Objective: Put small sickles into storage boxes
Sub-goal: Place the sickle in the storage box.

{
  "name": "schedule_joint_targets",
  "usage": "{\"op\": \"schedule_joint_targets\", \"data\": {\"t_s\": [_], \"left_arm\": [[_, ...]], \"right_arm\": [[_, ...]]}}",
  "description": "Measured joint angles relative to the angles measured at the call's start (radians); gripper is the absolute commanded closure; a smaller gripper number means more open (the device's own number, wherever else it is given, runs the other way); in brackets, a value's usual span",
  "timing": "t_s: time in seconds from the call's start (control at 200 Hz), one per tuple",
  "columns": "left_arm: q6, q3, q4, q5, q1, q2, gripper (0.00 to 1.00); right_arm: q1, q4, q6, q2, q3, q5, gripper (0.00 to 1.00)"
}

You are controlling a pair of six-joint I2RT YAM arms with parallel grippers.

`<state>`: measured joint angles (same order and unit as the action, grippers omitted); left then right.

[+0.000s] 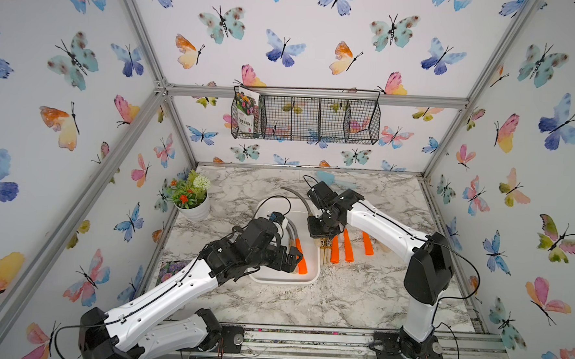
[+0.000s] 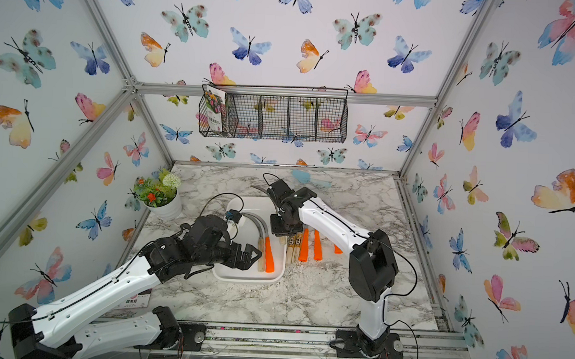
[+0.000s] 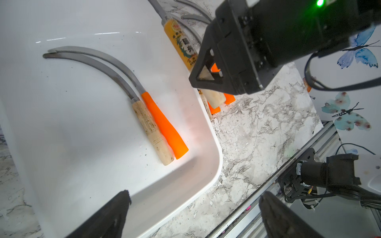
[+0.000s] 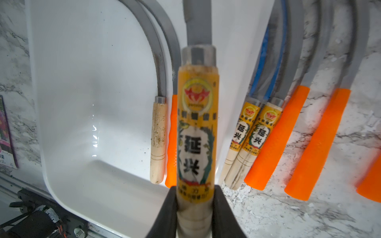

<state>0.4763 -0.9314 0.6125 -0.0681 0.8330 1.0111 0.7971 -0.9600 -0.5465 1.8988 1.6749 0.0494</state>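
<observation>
1. Two small sickles with curved grey metal blades lie inside the white shallow rectangular tray (image 1: 274, 275). They are a plain pale-wood-handled sickle (image 3: 151, 131) and an orange-handled sickle (image 3: 165, 125), lying side by side with handles touching and blades curving the same way.
2. My right claw (image 4: 195, 191) is clamped on the butt end of a third sickle with a yellow-labelled wooden handle (image 4: 195, 134). I see it held over the tray's long rim on the side where the loose sickles lie, with its blade reaching toward the back wall.
3. My left claw (image 3: 194, 196) stands wide apart and grips nothing. It hovers over the near end of the tray, close to the butt ends of the two handles lying inside.
4. At least six more sickles lie on the grey-veined marble counter (image 1: 340, 298), just beside the tray.
5. Of those, a pair of yellow-labelled wooden-handled sickles (image 4: 240, 140) lies pressed together nearest the tray wall.
6. Beyond that pair, three loose orange-handled sickles (image 4: 274, 140) fan out. The edge of the right wrist view cuts off the outermost one.
7. Every handle on the counter points toward the robot's side, blades away.
</observation>
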Motion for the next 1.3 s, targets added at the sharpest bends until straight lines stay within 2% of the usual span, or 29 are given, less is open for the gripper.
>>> {"op": "schedule_joint_targets", "data": {"t_s": [0.445,0.671,0.821,0.931,1.066,1.231,1.301], "left_arm": [[0.049,0.046,0.055,0.065,0.000,-0.156,0.02],[0.063,0.047,0.074,0.079,-0.001,-0.165,0.02],[0.065,0.047,0.082,0.086,-0.001,-0.165,0.02],[0.065,0.047,0.082,0.090,-0.001,-0.161,0.02],[0.065,0.047,0.082,0.093,-0.001,-0.153,0.02],[0.065,0.047,0.082,0.094,-0.001,-0.150,0.02],[0.065,0.045,0.084,0.095,-0.001,-0.147,0.02]], "right_arm": [[0.062,0.047,-0.021,0.056,-0.053,0.020,0.99],[0.062,0.077,-0.020,0.099,-0.095,0.031,0.99],[0.062,0.088,-0.018,0.109,-0.114,0.037,0.95],[0.062,0.104,-0.017,0.114,-0.120,0.045,0.88],[0.062,0.117,-0.010,0.129,-0.124,0.059,0.73],[0.063,0.133,-0.003,0.144,-0.126,0.069,0.59],[0.064,0.134,0.001,0.144,-0.126,0.070,0.58]]}}
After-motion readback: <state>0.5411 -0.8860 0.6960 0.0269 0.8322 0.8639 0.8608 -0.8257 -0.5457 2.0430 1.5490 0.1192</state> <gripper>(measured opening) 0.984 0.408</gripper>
